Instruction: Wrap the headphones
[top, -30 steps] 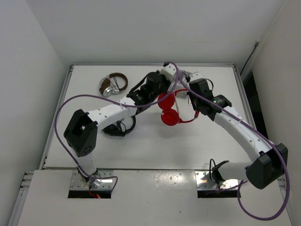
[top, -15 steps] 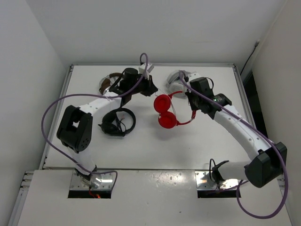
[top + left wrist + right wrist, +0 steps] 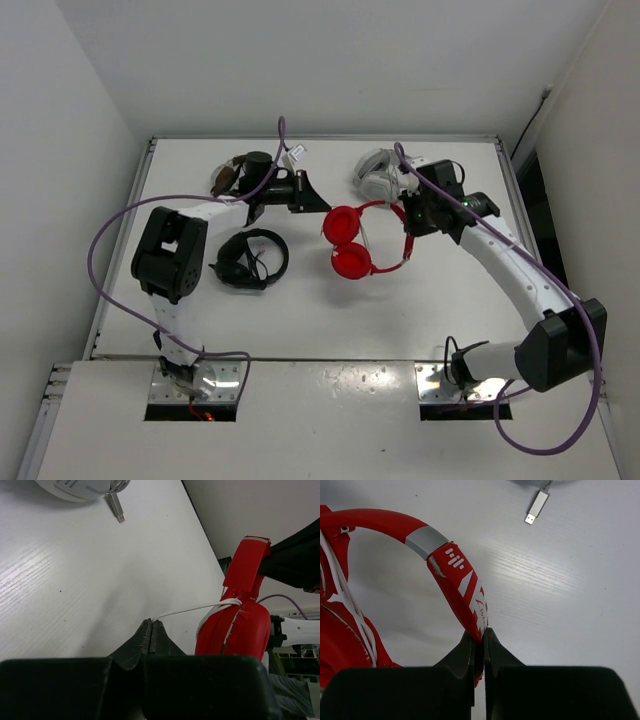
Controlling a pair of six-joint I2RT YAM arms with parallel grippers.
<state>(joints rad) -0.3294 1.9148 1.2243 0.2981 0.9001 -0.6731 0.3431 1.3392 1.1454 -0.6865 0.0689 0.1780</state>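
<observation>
On the counter (image 3: 300, 310) near its centre, held the red headphones (image 3: 352, 240) by the headband (image 3: 462, 580) pinched in the right pincer (image 3: 480, 636) and swung the left pincer (image 3: 151, 630), clamped on the white cable (image 3: 187, 610), away leftward, likely tautening it for another turn round the earcups (image 3: 350, 262).

Top cam: high behind near edge, looked down on whole table (image 3: 300, 320) | wrist cams: close, low, both shared headphones (image 3: 235, 625).

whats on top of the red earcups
Loops of white cable lie across the red earcups, and one strand runs off to the shut left fingers. How the cable runs beneath the cups is covered, so that part cannot be seen.
</observation>
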